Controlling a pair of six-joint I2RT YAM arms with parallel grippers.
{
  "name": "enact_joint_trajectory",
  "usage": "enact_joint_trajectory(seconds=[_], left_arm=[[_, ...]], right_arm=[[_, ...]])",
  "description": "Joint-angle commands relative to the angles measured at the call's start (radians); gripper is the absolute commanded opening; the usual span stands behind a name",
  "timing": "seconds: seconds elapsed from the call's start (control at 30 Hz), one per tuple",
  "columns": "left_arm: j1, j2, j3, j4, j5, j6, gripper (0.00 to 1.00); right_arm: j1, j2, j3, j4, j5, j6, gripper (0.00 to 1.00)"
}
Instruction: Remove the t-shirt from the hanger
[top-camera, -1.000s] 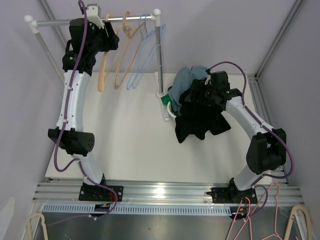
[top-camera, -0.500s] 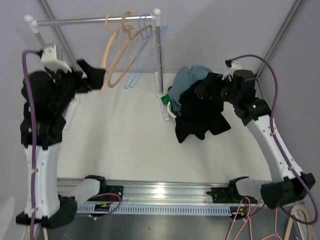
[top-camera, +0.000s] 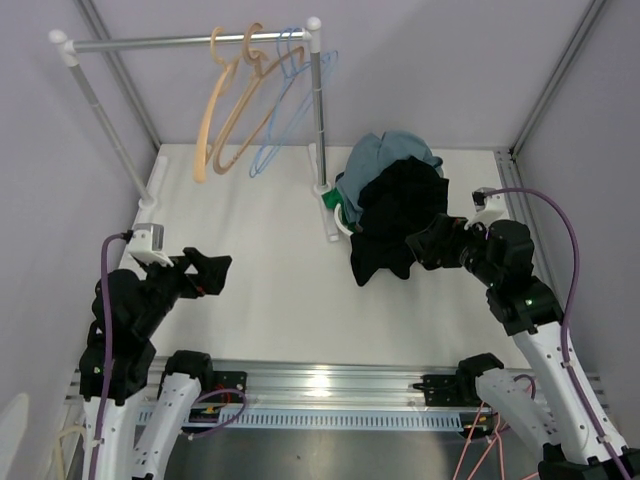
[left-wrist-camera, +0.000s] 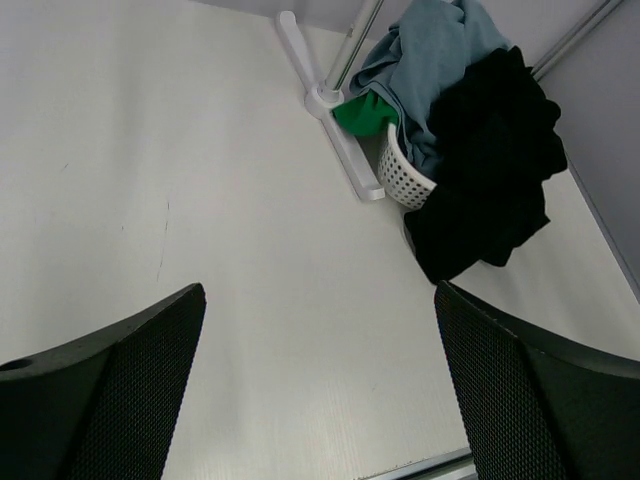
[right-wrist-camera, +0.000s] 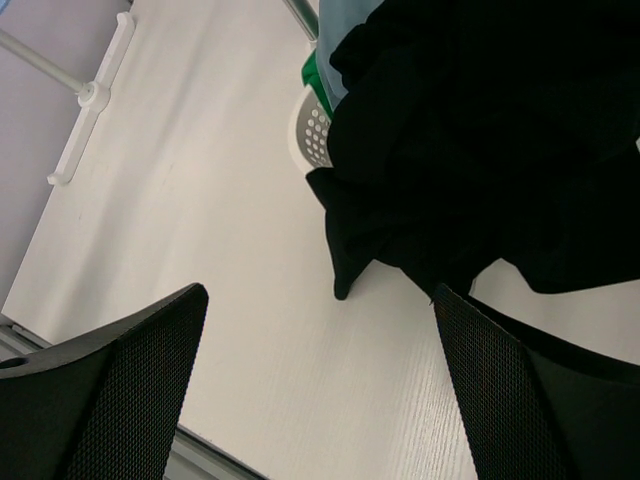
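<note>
A black t-shirt (top-camera: 400, 215) lies draped over a white basket (top-camera: 345, 222) on top of blue-grey (top-camera: 372, 160) and green clothes; it also shows in the left wrist view (left-wrist-camera: 495, 150) and the right wrist view (right-wrist-camera: 480, 130). Several bare hangers (top-camera: 245, 100) hang on the rail (top-camera: 180, 42); none carries a shirt. My left gripper (top-camera: 208, 272) is open and empty, raised over the table's near left. My right gripper (top-camera: 428, 245) is open and empty, just right of the black t-shirt's lower edge.
The rack's upright post (top-camera: 320, 110) and its white foot (top-camera: 328, 205) stand beside the basket. More hangers (top-camera: 500, 440) lie below the table's front rail at the right. Metal frame struts (top-camera: 555, 80) run along the right side.
Both arms have pulled back towards the near edge. The left gripper came down from near the rail to the near left. The right gripper rose and drew away from the black t-shirt.
</note>
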Motion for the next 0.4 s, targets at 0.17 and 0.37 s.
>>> enact_joint_trajectory(seconds=[0.17, 0.37], left_arm=[[-0.002, 0.006, 0.014, -0.005, -0.048, 0.046, 1.0], [-0.003, 0.007, 0.02, -0.01, -0.049, 0.046, 1.0]], right_arm=[[0.001, -0.073, -0.022, 0.021, 0.038, 0.004, 0.99], [0.001, -0.057, -0.009, 0.017, 0.041, -0.004, 0.99]])
